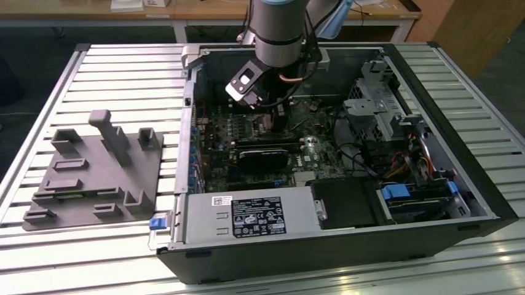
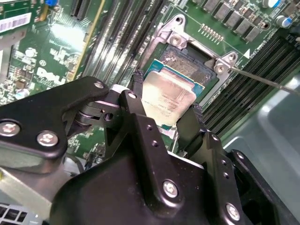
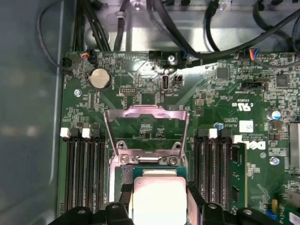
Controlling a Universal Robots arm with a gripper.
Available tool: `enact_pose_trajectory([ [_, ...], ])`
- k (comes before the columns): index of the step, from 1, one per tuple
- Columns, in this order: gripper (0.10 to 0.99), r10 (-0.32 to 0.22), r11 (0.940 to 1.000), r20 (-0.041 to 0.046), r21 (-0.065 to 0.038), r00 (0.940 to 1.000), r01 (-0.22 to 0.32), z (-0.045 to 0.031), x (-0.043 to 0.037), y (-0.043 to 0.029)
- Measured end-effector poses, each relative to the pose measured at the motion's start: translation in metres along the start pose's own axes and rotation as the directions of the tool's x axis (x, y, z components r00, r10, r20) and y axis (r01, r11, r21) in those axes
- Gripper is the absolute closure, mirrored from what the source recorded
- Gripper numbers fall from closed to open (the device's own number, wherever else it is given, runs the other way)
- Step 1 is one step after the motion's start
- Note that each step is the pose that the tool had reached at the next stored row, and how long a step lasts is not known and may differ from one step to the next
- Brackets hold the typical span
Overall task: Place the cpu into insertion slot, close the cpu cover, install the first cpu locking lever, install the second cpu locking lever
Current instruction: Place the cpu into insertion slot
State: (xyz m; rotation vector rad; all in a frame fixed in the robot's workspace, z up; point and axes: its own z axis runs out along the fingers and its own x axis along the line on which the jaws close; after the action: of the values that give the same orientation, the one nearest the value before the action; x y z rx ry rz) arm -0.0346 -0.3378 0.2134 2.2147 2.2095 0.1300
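Silver-grey cpu is pinched by two opposite edges in the gripper, so the hand is open nearly all the way around the chip, with a black finger on either side. It hangs right over the slot, which sits directly under and just past the fingertips. Can't tell if a corner is touching yet, but it doesn't look seated to me.

In the first wrist view the cover stands flipped up just beyond the chip. In the second wrist view a thin lever sticks out free, off to one side of the fingers. So progress-wise I'd say step one is in hand, the cover isn't closed, and the lever I can see isn't hooked down.

Going outward, it's all inside the open case. There's the green board under the hand, memory slots flanking the gripper on both sides, a black card nearby, and the power supply further off. A grey holder sits outside the case, well apart from the hand.
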Motion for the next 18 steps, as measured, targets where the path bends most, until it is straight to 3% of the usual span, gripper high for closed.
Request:
enact_pose_trajectory([
  [11,0.549,-0.001,1.0000,0.0179,0.000,0.9998,0.001,0.0124,0.0114,-0.0049],
  [18,0.549,-0.001,1.0000,0.0289,0.000,0.9996,0.001,0.0181,0.0131,-0.0063],
])
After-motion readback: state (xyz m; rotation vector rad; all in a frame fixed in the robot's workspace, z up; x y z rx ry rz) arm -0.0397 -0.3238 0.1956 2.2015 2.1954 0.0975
